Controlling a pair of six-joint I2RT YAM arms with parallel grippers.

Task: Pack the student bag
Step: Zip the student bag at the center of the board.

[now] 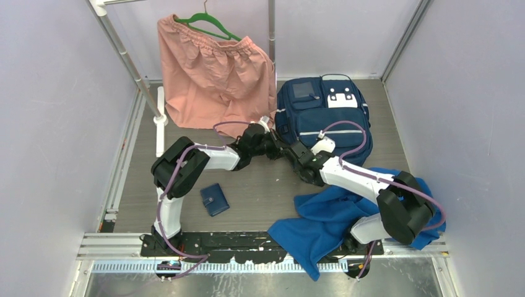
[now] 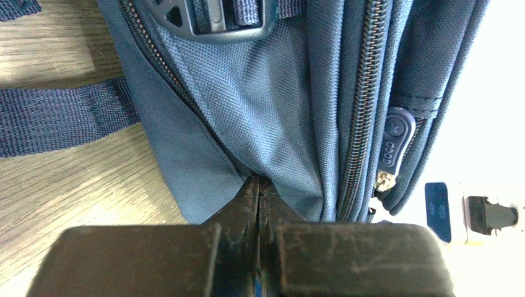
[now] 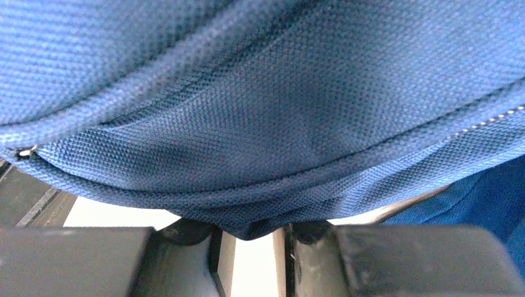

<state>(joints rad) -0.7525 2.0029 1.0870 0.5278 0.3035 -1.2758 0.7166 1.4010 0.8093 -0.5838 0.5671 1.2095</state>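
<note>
The student bag (image 1: 322, 111), navy with white stripes and a grey pocket panel, lies at the back right of the table. Both grippers meet at its near left corner. My left gripper (image 1: 280, 147) is shut on a pinch of the bag's blue fabric (image 2: 260, 93), its fingers pressed together (image 2: 259, 182) beside a closed zipper with a grey pull (image 2: 390, 145). My right gripper (image 1: 296, 153) stands narrowly open under the bag's edge (image 3: 260, 124). A fold of that fabric dips between its fingertips (image 3: 251, 232), and a bright gap shows below.
Pink shorts (image 1: 213, 74) hang on a green hanger from the rack at the back left. A royal-blue cloth (image 1: 334, 216) lies under my right arm. A small navy wallet (image 1: 214, 199) sits on the wood near my left arm's base.
</note>
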